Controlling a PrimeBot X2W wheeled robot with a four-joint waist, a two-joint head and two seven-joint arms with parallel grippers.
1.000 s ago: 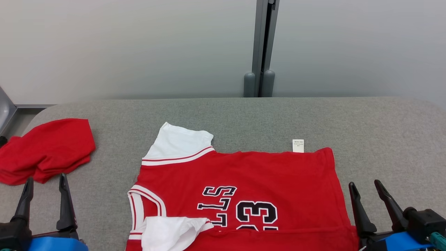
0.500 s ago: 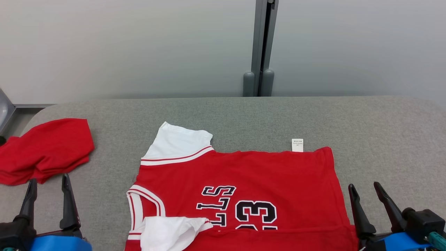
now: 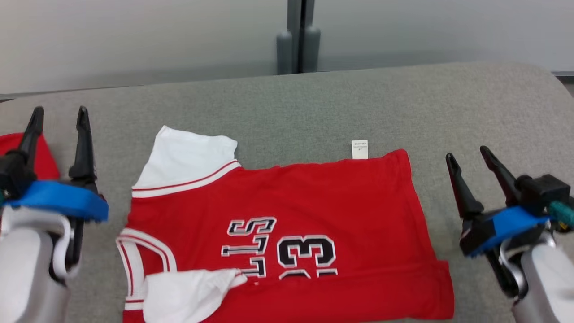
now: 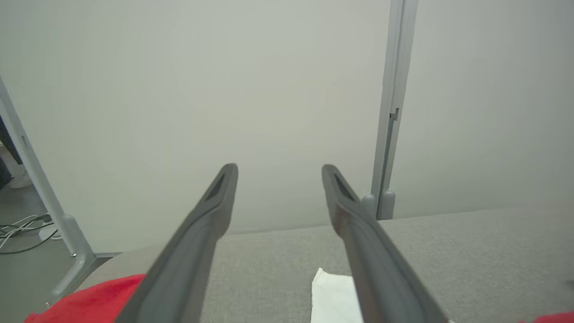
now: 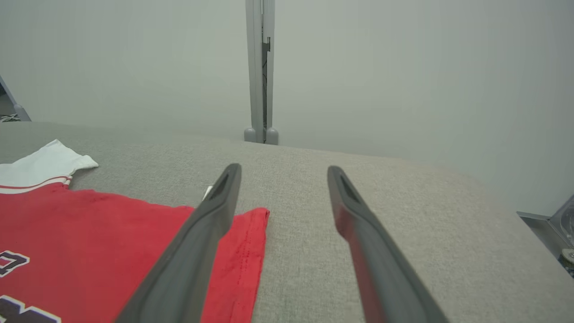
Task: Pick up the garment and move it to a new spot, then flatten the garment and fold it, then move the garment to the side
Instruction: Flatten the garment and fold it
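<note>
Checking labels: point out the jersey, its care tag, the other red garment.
jersey [image 3: 341, 197], head view, red body.
care tag [image 3: 359, 149], head view, white middle.
other red garment [image 4: 85, 305], left wrist view, upper surface.

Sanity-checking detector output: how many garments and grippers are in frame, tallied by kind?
Garments: 2, the red jersey spread on the table and a second red garment at the left edge.
Grippers: 2, the left gripper and the right gripper, both open and empty.
Total: 4
</note>
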